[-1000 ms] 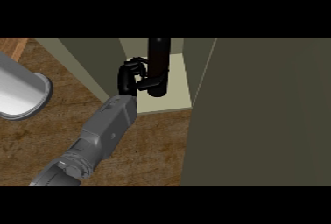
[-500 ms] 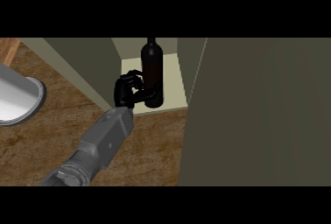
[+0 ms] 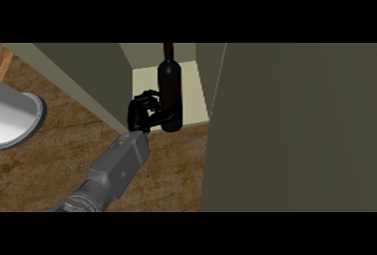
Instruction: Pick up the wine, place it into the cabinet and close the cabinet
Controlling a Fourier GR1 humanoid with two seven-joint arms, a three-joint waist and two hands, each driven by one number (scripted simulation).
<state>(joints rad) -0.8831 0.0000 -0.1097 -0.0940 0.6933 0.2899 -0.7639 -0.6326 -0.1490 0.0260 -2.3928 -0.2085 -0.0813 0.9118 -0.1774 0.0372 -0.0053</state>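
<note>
Leftmost, a grey bowl (image 3: 15, 117) sits on the counter (image 3: 59, 164); further right the hand (image 3: 143, 112) curls round the wine (image 3: 170, 94), which is held up at the front edge of the cabinet (image 3: 193, 92) floor. Released there, it could tip out, or the door (image 3: 294, 124) at right might strike it on closing.

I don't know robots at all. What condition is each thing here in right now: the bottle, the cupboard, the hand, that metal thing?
Dark glass wine bottle: upright, held in the hand at the front edge of the cabinet's pale floor.
Olive-green cabinet: open, door swung out at the right.
Black hand: curled round the bottle's lower part.
Grey metal round vessel: on the wooden counter, at the left, partly out of view.
</note>
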